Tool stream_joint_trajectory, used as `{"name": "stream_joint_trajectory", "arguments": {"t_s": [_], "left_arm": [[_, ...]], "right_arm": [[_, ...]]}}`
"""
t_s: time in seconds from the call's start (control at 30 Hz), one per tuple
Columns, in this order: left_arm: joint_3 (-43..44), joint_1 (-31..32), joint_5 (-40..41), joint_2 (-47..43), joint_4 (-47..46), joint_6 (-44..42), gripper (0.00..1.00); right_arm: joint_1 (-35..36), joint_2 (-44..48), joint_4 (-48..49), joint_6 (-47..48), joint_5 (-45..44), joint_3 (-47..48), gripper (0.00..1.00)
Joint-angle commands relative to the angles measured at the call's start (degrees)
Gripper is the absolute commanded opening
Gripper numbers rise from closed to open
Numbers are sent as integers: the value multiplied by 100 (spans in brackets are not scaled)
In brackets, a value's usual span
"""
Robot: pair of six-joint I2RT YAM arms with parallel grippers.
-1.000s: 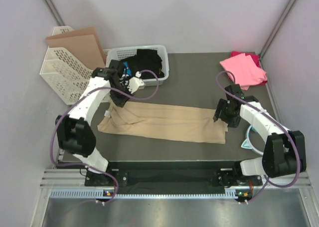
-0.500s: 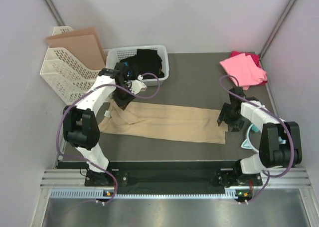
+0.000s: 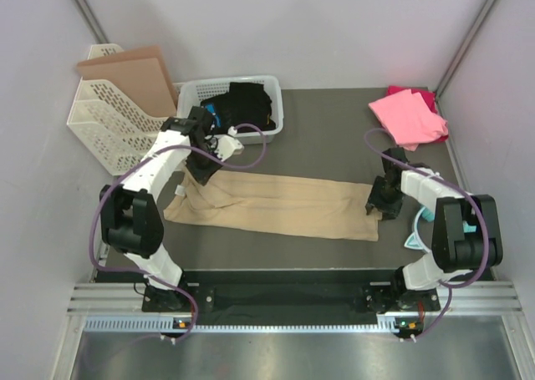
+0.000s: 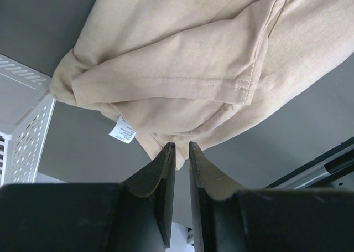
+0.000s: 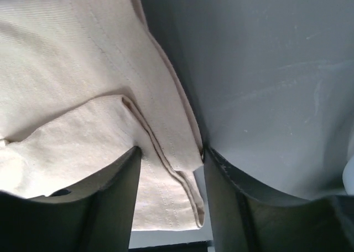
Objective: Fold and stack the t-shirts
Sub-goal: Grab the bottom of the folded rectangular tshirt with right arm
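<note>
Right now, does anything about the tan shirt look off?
Yes: the tan t-shirt is bunched at its left end, sleeve crumpled and care label poking out, where the left gripper hovers above it. The right end lies flat under the open right gripper.

Magenta shirt (image 3: 428, 93): you see only a sliver at the far edge; the pink shirt (image 3: 407, 115) covers the rest.
Basket (image 3: 278, 108): dark heap inside, and you cannot tell what it is.
Tag (image 4: 123, 132): print too small to read.
Tan shirt (image 4: 182, 58): both wrist views cut it off.
</note>
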State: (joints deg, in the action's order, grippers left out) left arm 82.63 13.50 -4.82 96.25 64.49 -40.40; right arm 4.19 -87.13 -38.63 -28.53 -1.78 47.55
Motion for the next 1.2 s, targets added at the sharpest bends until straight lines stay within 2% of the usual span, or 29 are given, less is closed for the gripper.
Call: {"name": "stream_joint_trajectory", "arguments": {"t_s": [0.0, 0.33, 0.43, 0.47, 0.53, 0.87, 1.17], "left_arm": [[-107, 21, 130, -255, -129, -12, 21], [-203, 21, 403, -493, -112, -73, 21], [-160, 21, 420, -510, -86, -73, 21], [-125, 21, 429, -519, -77, -73, 22], [-116, 21, 429, -528, -68, -82, 22], [-115, 21, 675, -607, -59, -161, 22], [-238, 21, 877, -932, 37, -354, 22]], "right_arm": [[-49, -313, 927, -29, 607, -430, 46], [-58, -568, 1359, -144, 1039, -607, 29], [-58, -533, 1288, -152, 1057, -598, 20], [-58, -446, 1271, -161, 1048, -615, 11], [-50, -340, 1183, -161, 961, -633, 1], [-163, 1083, 6, -249, -304, -27, 0], [-594, 1269, -461, -73, -665, 456, 0]]}}
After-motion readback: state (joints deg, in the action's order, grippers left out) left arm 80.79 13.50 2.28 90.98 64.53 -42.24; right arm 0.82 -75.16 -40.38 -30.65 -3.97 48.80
